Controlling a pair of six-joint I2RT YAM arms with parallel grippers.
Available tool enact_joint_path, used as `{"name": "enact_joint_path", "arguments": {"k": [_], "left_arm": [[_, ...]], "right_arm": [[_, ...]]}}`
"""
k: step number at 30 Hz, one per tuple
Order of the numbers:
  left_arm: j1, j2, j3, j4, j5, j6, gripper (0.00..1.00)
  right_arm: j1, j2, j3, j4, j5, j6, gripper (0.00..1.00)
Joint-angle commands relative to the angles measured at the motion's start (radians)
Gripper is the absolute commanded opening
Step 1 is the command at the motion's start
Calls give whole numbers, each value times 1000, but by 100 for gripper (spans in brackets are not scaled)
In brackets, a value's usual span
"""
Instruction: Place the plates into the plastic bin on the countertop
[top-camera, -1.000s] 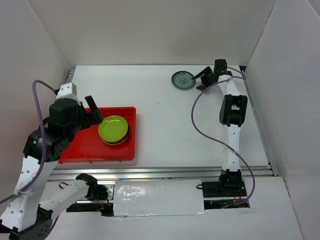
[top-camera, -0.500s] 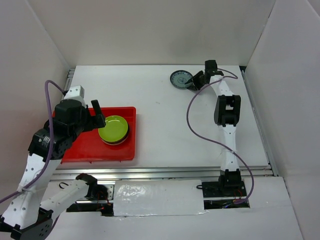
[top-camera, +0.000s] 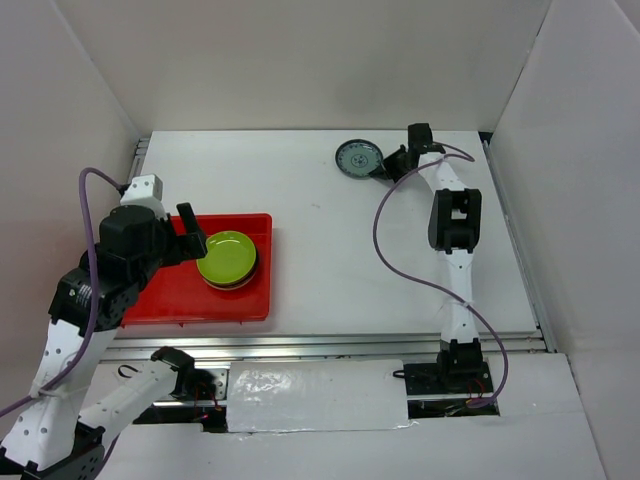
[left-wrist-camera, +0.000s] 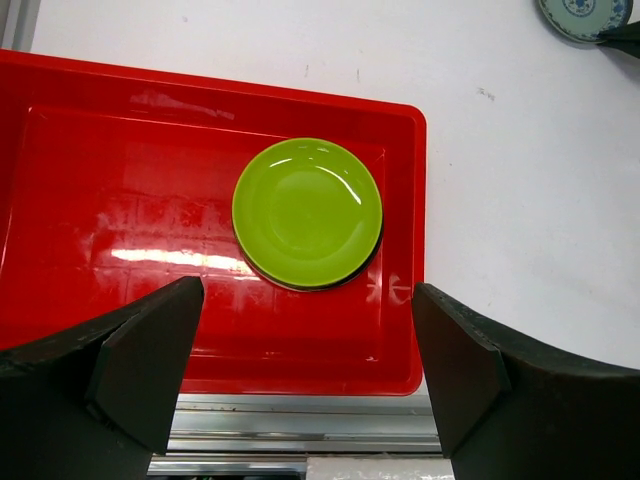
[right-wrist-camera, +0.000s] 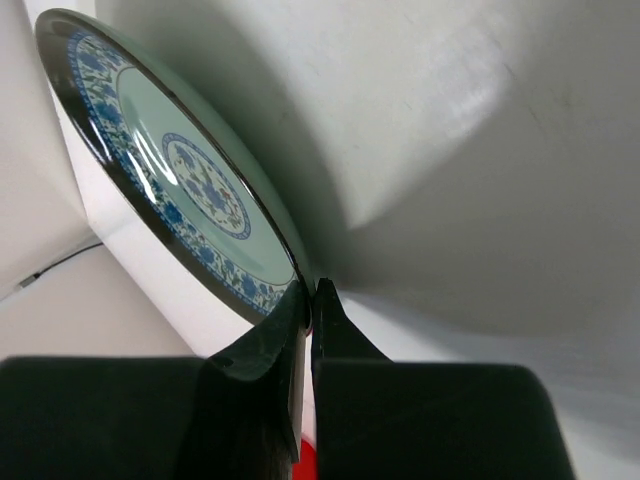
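- the left hand is open wide, its two dark fingers spread far apart, and it holds nothing.
- it hovers above the red plastic bin, slanting down towards it from the near side.
- the red plastic bin sits on the white surface at the left, its near rim just beside the metal rail along the front edge.
- a lime green plate lies face up in the right half of the bin, on top of a small stack.
- a dark plate shows only as a thin rim under the near edge of the green one; how many plates lie beneath cannot be told.
- the left half of the bin floor is bare red plastic.
- the right hand is at the far side of the surface, its fingers closed to a narrow pinch on the rim of the blue-patterned plate.
- that plate has a pale green centre, a blue floral band and a dark outer edge.
- in the top view it is near the back wall, well apart from the bin, with the right hand on its right-hand edge.
- whether the plate rests flat on the surface or is tipped up cannot be told.
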Motion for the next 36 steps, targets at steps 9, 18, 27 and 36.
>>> {"name": "enact_joint_path", "arguments": {"k": [9,18,27,36], "left_arm": [[-1,-66,-44,91,-35,12,99],[-2,-117,-95,119,20,-20,99],[-2,-155,-69,101,72,-65,99],[-2,-122,-63,73,79,-68,99]], "right_arm": [[67,-433,-453,270,26,-9,0],[292,-619,-461,206,2,-144,0],[576,-652,-641,373,-79,-126,0],[697,-658,-769,451,-136,-116,0]]}}
